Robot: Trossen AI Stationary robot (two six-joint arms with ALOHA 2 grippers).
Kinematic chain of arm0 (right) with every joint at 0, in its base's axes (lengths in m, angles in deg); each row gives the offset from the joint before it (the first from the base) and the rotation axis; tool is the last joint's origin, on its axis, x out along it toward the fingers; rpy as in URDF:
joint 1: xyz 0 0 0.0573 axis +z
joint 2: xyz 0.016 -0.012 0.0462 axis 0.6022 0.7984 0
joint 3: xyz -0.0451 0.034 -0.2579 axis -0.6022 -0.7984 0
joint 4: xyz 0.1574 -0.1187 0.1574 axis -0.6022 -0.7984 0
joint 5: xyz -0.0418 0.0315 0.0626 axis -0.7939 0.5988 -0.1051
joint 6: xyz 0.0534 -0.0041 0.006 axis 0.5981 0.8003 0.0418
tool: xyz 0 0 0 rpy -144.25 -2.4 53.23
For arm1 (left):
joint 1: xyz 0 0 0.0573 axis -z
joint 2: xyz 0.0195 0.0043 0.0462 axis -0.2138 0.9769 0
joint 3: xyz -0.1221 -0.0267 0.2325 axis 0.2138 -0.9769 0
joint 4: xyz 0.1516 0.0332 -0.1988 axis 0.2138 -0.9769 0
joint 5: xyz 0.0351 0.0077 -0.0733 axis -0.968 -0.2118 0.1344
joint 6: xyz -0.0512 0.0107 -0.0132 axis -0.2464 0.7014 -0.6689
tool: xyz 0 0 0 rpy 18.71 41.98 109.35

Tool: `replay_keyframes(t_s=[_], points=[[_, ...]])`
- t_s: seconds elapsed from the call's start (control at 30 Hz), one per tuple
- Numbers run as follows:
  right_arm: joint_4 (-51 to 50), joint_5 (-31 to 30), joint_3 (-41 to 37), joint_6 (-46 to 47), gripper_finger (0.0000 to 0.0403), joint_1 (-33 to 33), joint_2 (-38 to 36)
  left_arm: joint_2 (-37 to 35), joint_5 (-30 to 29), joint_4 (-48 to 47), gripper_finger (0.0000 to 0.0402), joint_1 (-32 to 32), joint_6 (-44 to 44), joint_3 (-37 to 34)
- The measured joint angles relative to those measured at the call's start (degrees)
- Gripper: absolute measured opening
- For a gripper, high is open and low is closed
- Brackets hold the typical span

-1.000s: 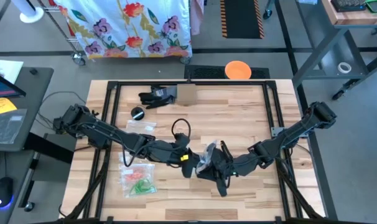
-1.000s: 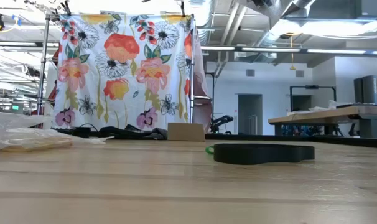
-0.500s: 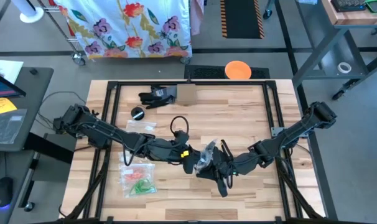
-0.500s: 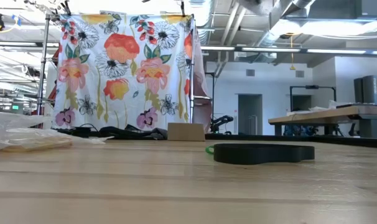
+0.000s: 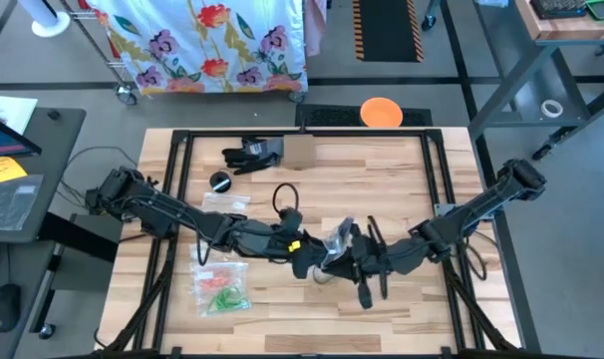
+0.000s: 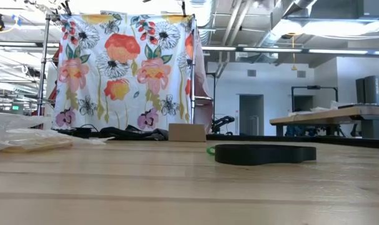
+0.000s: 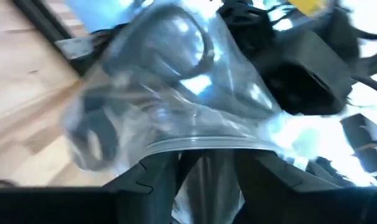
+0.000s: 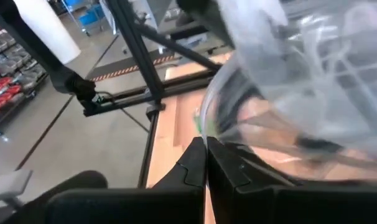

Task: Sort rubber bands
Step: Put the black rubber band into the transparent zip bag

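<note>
A clear zip bag (image 5: pixel 338 239) with dark rubber bands (image 7: pixel 198 46) inside hangs above the middle of the table, between my two grippers. My right gripper (image 5: pixel 350 255) comes from the right and is shut on it. Coming from the left, my left gripper (image 5: pixel 310 259) stands open, with the bag's zip edge (image 7: pixel 201 146) just beyond its fingers (image 7: pixel 152 180); whether they touch it, I cannot tell. A second clear bag (image 5: pixel 220 287) with red and green rubber bands lies flat near the left front. One green band (image 6: pixel 210 150) lies on the table. My right gripper pinches a thin edge of the clear bag (image 8: pixel 208 132) between its two shut fingers (image 8: pixel 195 163), coming nearly level from the table's right. The bag bulges out beyond the fingertips and is lifted clear of the table.
Another clear bag (image 5: pixel 227 202) lies left of centre. At the far side are a black round object (image 5: pixel 220 180), a dark glove-like heap (image 5: pixel 250 153) and a cardboard box (image 5: pixel 299 150). A black frame (image 5: pixel 178 160) borders the table.
My right gripper has rolled about its own axis and risen a little, and the clear bag has shifted slightly with it. My left arm has stayed where it was.
</note>
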Motion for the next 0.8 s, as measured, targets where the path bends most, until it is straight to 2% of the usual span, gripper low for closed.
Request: replay_keyframes(t_s=[0.27,0.63,0.8], points=[[0.23,-0.25,0.02,1.13,0.0000,-0.04,-1.80,0.00,0.22,12.68,0.0142,2.23,3.50,0.00],[5.77,4.06,0.02,1.70,0.0000,-0.44,-2.00,0.00,-2.23,11.63,0.0140,2.61,4.43,0.02],[4.24,4.12,-0.02,2.13,0.0000,-1.05,-3.94,-0.18,-4.04,5.75,0.0107,2.72,5.08,0.04]])
